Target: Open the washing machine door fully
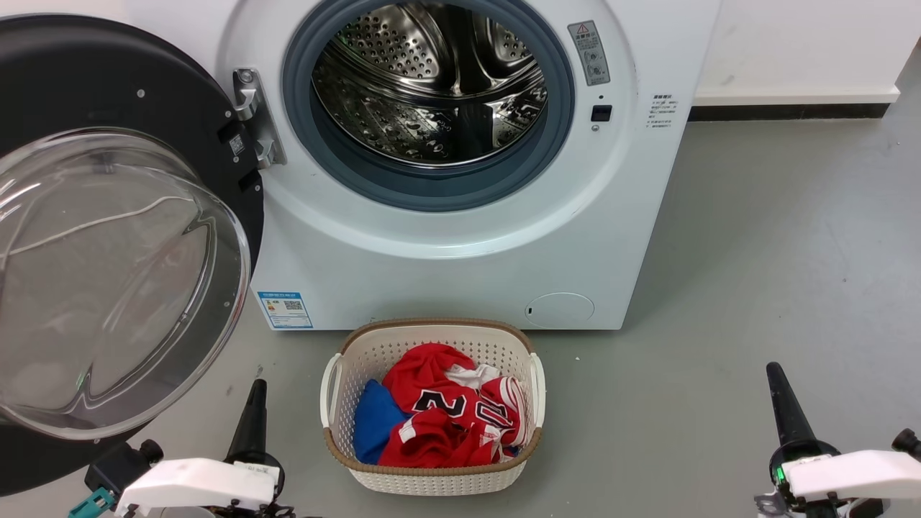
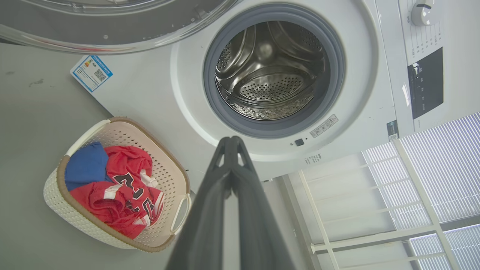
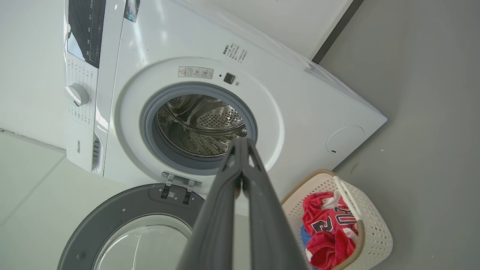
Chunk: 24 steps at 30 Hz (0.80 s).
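Both grippers are empty, fingers pressed together: the left gripper [image 2: 231, 142] and the right gripper [image 3: 242, 143] sit low, apart from the washing machine [image 1: 460, 266] ahead of them. Its door [image 1: 180, 122] stands swung wide on its hinge, above and left of the left gripper. A laundry basket [image 1: 374, 345] sits between the two grippers

Black washing machine door [image 1: 108, 237] swung wide, drum exposed

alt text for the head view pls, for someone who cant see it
A white front-loading washing machine with its round black door swung open to the left, showing an empty steel drum. A cream laundry basket of red and blue clothes sits on the floor in front, and the left gripper and right gripper rest low at either corner.
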Tool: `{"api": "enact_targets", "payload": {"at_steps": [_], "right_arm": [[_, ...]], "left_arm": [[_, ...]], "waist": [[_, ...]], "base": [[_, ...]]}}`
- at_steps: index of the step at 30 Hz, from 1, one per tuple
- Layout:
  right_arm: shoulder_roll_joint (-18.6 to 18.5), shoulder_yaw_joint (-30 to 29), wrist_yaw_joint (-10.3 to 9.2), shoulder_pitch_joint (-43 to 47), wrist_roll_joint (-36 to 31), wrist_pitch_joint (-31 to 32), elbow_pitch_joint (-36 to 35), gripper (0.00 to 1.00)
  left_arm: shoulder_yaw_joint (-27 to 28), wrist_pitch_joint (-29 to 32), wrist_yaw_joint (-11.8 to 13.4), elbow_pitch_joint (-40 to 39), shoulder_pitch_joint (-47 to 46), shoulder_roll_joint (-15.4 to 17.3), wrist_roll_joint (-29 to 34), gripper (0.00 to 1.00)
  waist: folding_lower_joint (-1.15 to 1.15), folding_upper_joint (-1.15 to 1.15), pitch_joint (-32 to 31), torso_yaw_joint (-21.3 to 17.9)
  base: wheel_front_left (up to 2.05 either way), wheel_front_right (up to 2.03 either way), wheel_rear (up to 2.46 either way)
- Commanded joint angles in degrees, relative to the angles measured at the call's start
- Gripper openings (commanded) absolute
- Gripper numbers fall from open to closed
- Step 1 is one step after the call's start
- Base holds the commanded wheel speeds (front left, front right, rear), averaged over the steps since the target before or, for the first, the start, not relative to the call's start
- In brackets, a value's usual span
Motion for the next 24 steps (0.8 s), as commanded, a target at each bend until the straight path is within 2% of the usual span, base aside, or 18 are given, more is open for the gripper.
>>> {"api": "enact_targets", "payload": {"at_steps": [1,24], "right_arm": [[-0.39,-0.13,0.01,-1.61,1.52,0.33,-0.15,0.0],[-0.25,-0.79,0.0,-4.43,14.66,3.94,1.83,0.0]], "left_arm": [[0.35,0.37,-0.5,-0.27,-1.6,-0.01,-1.54,0.0],[1.89,3.85,-1.48,1.24,-3.86,-0.02,-15.85,0.0]], "waist": [[0.0,0.0,0.03,0.01],[0.0,0.0,0.64,0.15]], "base": [[0.0,0.0,0.0],[0.0,0.0,0.0]]}}
